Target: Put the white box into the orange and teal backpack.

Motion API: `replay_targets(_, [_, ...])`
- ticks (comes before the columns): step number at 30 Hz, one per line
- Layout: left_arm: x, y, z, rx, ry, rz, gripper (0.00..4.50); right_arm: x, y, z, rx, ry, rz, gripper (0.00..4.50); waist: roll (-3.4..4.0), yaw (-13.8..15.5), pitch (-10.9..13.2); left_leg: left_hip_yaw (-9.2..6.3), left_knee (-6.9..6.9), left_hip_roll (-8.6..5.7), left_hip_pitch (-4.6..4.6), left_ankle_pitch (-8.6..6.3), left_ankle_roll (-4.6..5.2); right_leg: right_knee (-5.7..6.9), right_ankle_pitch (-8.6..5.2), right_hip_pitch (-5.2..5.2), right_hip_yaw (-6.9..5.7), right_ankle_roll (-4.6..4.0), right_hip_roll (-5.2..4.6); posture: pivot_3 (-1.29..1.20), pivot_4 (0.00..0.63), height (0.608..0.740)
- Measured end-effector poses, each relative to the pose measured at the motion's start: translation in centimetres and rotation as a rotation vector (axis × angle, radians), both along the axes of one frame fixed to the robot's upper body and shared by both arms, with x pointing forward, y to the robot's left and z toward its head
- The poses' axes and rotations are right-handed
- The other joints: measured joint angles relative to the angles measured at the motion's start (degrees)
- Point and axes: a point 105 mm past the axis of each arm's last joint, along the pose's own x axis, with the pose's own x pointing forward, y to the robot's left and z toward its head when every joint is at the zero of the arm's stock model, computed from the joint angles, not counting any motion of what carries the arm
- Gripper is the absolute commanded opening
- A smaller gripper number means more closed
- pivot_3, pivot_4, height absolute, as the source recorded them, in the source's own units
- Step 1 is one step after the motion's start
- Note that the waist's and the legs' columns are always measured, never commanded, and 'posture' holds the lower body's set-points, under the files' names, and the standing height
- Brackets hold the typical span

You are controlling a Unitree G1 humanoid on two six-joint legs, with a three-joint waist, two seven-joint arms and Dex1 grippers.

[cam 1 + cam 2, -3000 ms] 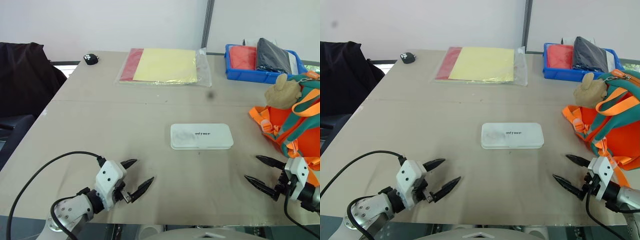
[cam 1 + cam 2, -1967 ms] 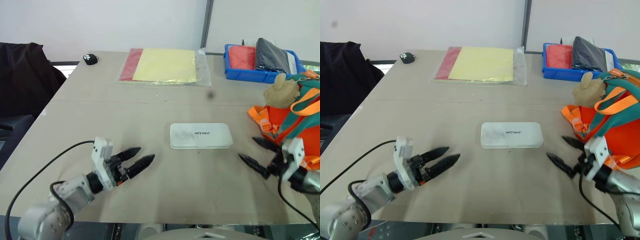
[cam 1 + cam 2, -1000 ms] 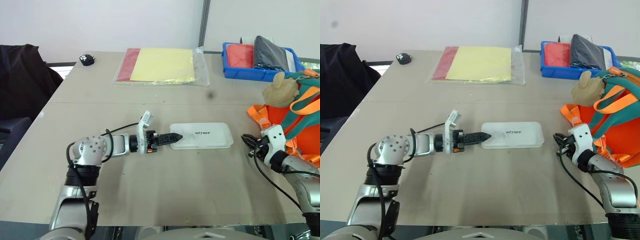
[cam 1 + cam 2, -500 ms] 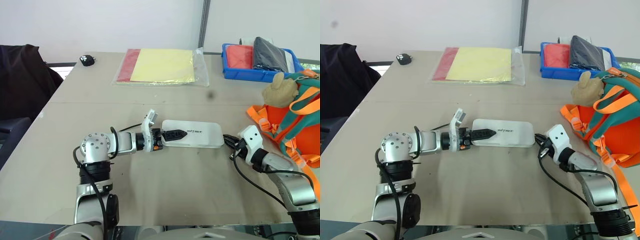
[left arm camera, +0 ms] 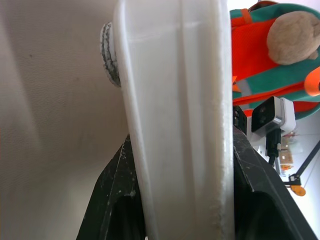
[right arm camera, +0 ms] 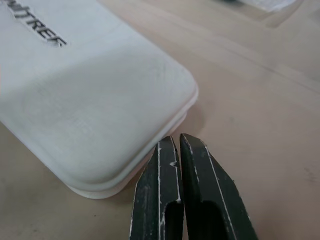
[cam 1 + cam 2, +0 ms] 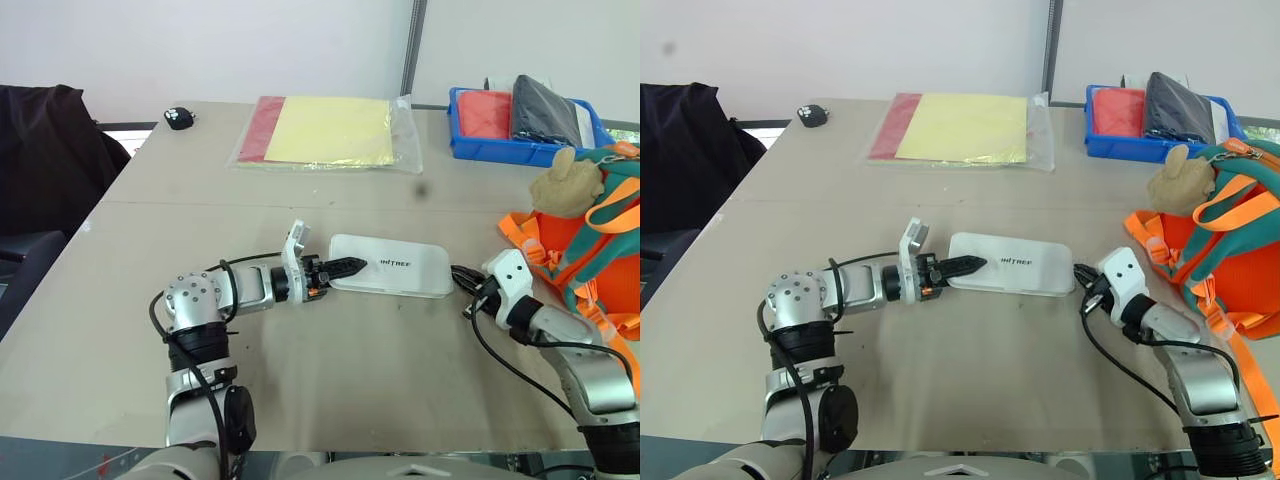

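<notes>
One white box (image 7: 392, 266) is seen lying across the middle of the table (image 7: 300, 380), with the left gripper (image 7: 341, 268) clamped on its left end. The left wrist view confirms this: a black finger (image 5: 112, 200) is pressed against each face of the box. The right gripper (image 7: 1083, 280) is set at the box's right end, and its fingers are visible there in the head views. In the right wrist view they are seen pressed together with nothing between them (tips just beside the box's rounded corner). One orange and teal backpack (image 7: 590, 250) stands at the table's right edge, apart from the box. Farther back, one yellow sheet (image 7: 332, 131) in a clear sleeve and one blue bin (image 7: 520, 125) are counted.
</notes>
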Motion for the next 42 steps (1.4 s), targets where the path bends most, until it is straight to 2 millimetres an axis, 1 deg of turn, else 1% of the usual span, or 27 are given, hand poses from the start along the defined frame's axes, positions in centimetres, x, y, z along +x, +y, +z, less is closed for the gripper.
replay_targets(2, [0.1, 0.0, 0.1, -0.009, -0.002, 0.006, 1.21, -0.4, -0.4, 0.5, 0.021, -0.012, -0.018, 1.74, 0.0, 0.05, 0.02, -0.02, 0.0, 0.0, 0.0, 0.0, 0.0, 0.02, 0.0, -0.01, 0.0, 0.01, 0.0, 0.0, 0.15, 0.645])
replay_targets(3, [0.1, 0.1, 0.2, -0.013, -0.005, 0.011, 1.21, -0.9, -0.2, 1.0, 0.044, -0.025, -0.008, 2.19, 0.0, 0.0, 0.03, -0.02, 0.0, 0.0, 0.01, 0.0, 0.0, 0.03, -0.01, -0.01, 0.0, 0.01, 0.01, 0.0, 0.15, 0.645])
replay_targets(4, [0.2, 0.1, 0.4, -0.016, -0.013, 0.013, 1.2, -1.5, 0.1, 1.4, 0.068, -0.042, 0.003, 2.75, -0.01, -0.01, 0.05, -0.06, -0.02, 0.02, 0.0, 0.0, -0.01, 0.03, -0.01, -0.02, -0.02, 0.01, 0.03, 0.0, 0.15, 0.645])
replay_targets(5, [0.3, 0.1, 0.7, -0.016, -0.033, 0.008, 1.2, -2.4, 0.2, 1.7, 0.09, -0.062, 0.005, 3.13, 0.0, 0.04, 0.05, -0.07, -0.04, 0.02, -0.01, 0.0, -0.01, 0.04, -0.02, -0.03, -0.02, 0.02, 0.03, 0.0, 0.15, 0.645])
replay_targets(6, [0.3, 0.3, 1.0, -0.013, -0.056, 0.007, 1.2, -3.1, 0.1, 2.1, 0.103, -0.085, -0.002, 3.67, -0.01, 0.06, 0.06, -0.1, -0.05, 0.02, -0.02, -0.01, -0.02, 0.04, -0.05, -0.03, -0.03, 0.07, 0.05, 0.0, 0.15, 0.645])
replay_targets(7, [0.4, 0.7, 1.5, -0.01, -0.084, 0.017, 1.2, -4.0, -0.4, 2.1, 0.109, -0.095, -0.026, 4.27, 0.0, 0.01, 0.07, -0.11, -0.08, 0.03, -0.02, -0.01, -0.02, 0.03, -0.06, -0.03, -0.02, 0.09, 0.05, 0.0, 0.15, 0.645])
replay_targets(8, [0.7, 1.4, 2.1, -0.007, -0.114, 0.036, 1.2, -5.1, -1.3, 2.2, 0.117, -0.118, -0.077, 4.44, 0.04, -0.02, 0.11, -0.1, -0.09, 0.03, -0.06, -0.01, -0.02, 0.02, -0.07, -0.06, -0.02, 0.09, 0.05, 0.0, 0.15, 0.645])
replay_targets(10, [1.1, 2.8, 3.0, -0.012, -0.163, 0.07, 1.2, -6.7, -2.4, 1.8, 0.124, -0.13, -0.158, 4.44, 0.08, -0.13, 0.14, -0.1, -0.09, 0.04, -0.06, -0.01, -0.02, 0.03, -0.08, -0.1, -0.01, 0.11, 0.05, 0.0, 0.15, 0.645])
replay_targets(12, [1.0, 4.0, 4.9, -0.059, -0.244, 0.076, 1.2, -8.4, -2.9, 1.9, 0.118, -0.176, -0.246, 4.44, 0.15, -0.21, 0.19, -0.09, -0.09, 0.07, -0.09, -0.01, -0.04, 0.04, -0.19, -0.19, 0.0, 0.29, 0.06, 0.0, 0.15, 0.645])
replay_targets(15, [0.9, 5.6, 7.4, -0.099, -0.364, 0.07, 1.2, -9.3, -4.0, 3.2, 0.114, -0.274, -0.419, 4.44, 0.29, -0.21, 0.28, -0.08, -0.08, 0.08, -0.09, -0.02, -0.08, 0.05, -0.22, -0.25, 0.03, 0.33, 0.06, 0.0, 0.15, 0.645])
replay_targets(17, [0.8, 6.4, 8.3, -0.109, -0.415, 0.066, 1.2, -9.3, -4.8, 3.9, 0.113, -0.317, -0.507, 4.44, 0.2, 0.05, 0.27, -0.17, -0.11, 0.09, -0.1, -0.13, -0.29, 0.09, -0.24, -0.27, -0.04, 0.31, 0.09, 0.0, 0.15, 0.645])
replay_targets(19, [0.4, 6.9, 9.0, -0.11, -0.454, 0.03, 1.2, -8.6, -6.0, 4.6, 0.154, -0.35, -0.616, 4.44, 0.24, 0.22, 0.31, -0.28, -0.04, 0.07, -0.28, -0.12, -0.3, 0.09, -0.24, -0.37, -0.09, 0.31, 0.11, 0.0, 0.15, 0.645])
replay_targets(22, [0.1, 6.7, 9.6, -0.124, -0.487, -0.022, 1.2, -7.8, -7.1, 5.1, 0.166, -0.369, -0.686, 4.44, 0.43, 0.11, 0.31, -0.27, 0.04, -0.09, -0.55, 0.0, -0.06, 0.07, -0.22, -0.55, 0.06, 0.28, 0.09, 0.0, 0.15, 0.645])
replay_targets(23, [0.1, 6.8, 9.7, -0.122, -0.494, -0.028, 1.2, -7.2, -7.5, 5.2, 0.176, -0.367, -0.704, 4.44, 0.4, -0.06, 0.3, -0.28, 0.05, -0.11, -0.6, 0.01, -0.05, 0.06, -0.12, -0.56, 0.08, 0.11, 0.09, 0.0, 0.15, 0.645])
replay_targets(24, [0.4, 7.0, 9.9, -0.12, -0.503, -0.015, 1.2, -6.1, -8.1, 5.3, 0.2, -0.366, -0.717, 4.44, 0.34, -0.22, 0.31, -0.27, 0.12, -0.12, -0.65, 0.02, -0.04, 0.06, -0.1, -0.57, 0.09, 0.09, 0.1, 0.0, 0.15, 0.645])
replay_targets(25, [1.1, 7.2, 10.0, -0.109, -0.517, 0.011, 1.2, -4.4, -8.6, 5.7, 0.219, -0.37, -0.709, 4.44, 0.33, -0.65, 0.32, -0.26, 0.3, -0.14, -0.74, 0.02, -0.02, 0.1, -0.08, -0.58, 0.12, 0.08, 0.12, 0.0, 0.15, 0.645])
replay_targets(26, [1.5, 7.3, 10.2, -0.097, -0.53, 0.022, 1.2, -3.2, -9.1, 6.2, 0.229, -0.376, -0.71, 4.44, 0.37, -0.99, 0.34, -0.26, 0.37, -0.16, -0.8, 0.02, 0.0, 0.1, -0.08, -0.59, 0.15, 0.09, 0.12, 0.0, 0.15, 0.645])
replay_targets(28, [1.7, 7.3, 10.1, -0.083, -0.541, 0.036, 1.2, -1.4, -9.9, 7.1, 0.265, -0.391, -0.735, 4.44, 0.34, -1.22, 0.3, -0.28, 0.37, -0.19, -0.72, 0.02, 0.01, 0.13, -0.08, -0.58, 0.2, 0.09, 0.12, 0.0, 0.15, 0.645])
replay_targets(30, [1.7, 7.3, 9.9, -0.081, -0.54, 0.04, 1.2, -0.6, -10.7, 7.4, 0.272, -0.391, -0.768, 4.44, 0.28, -1.26, 0.26, -0.35, 0.34, -0.2, -0.73, 0.02, 0.0, 0.17, -0.08, -0.6, 0.18, 0.08, 0.16, 0.0, 0.15, 0.645])
replay_targets(31, [1.7, 7.5, 9.8, -0.079, -0.541, 0.05, 1.2, -0.3, -11.0, 7.5, 0.278, -0.389, -0.779, 3.93, 0.23, -1.26, 0.21, -0.42, 0.31, -0.19, -0.72, 0.02, 0.0, 0.17, -0.08, -0.59, 0.19, 0.08, 0.22, 0.0, 0.15, 0.645])
replay_targets(33, [1.6, 7.8, 9.4, -0.078, -0.536, 0.074, 1.2, 0.6, -11.4, 7.7, 0.294, -0.382, -0.811, 3.37, 0.19, -1.5, 0.19, -0.49, 0.17, -0.18, -0.74, 0.03, -0.01, 0.12, -0.07, -0.59, 0.21, 0.08, 0.3, 0.0, 0.15, 0.645])
replay_targets(34, [1.5, 7.9, 9.2, -0.074, -0.535, 0.084, 1.2, 0.8, -11.7, 7.7, 0.287, -0.386, -0.836, 2.92, 0.17, -1.65, 0.18, -0.49, 0.12, -0.18, -0.72, 0.03, -0.01, 0.1, -0.07, -0.59, 0.22, 0.09, 0.3, 0.0, 0.15, 0.645])
replay_targets(37, [1.1, 8.1, 9.1, -0.068, -0.541, 0.107, 1.2, 0.7, -11.5, 7.6, 0.26, -0.393, -0.839, 2.92, 0.18, -1.71, 0.18, -0.49, 0.06, -0.18, -0.69, 0.03, -0.01, 0.08, -0.07, -0.58, 0.28, 0.1, 0.3, 0.0, 0.15, 0.645])
replay_targets(40, [0.7, 8.5, 9.1, -0.077, -0.549, 0.137, 1.2, -0.3, -10.5, 6.3, 0.253, -0.366, -0.821, 2.92, 0.13, -1.67, 0.14, -0.56, 0.07, -0.18, -0.68, 0.04, -0.02, 0.09, -0.07, -0.55, 0.29, 0.12, 0.3, 0.0, 0.15, 0.645])
replay_targets(42, [0.5, 8.6, 8.6, -0.058, -0.544, 0.154, 1.2, -1.5, -10.0, 5.4, 0.214, -0.358, -0.817, 2.92, 0.19, -1.58, 0.17, -0.54, 0.1, -0.2, -0.7, 0.04, -0.02, 0.07, -0.09, -0.55, 0.33, 0.14, 0.3, 0.0, 0.15, 0.645])
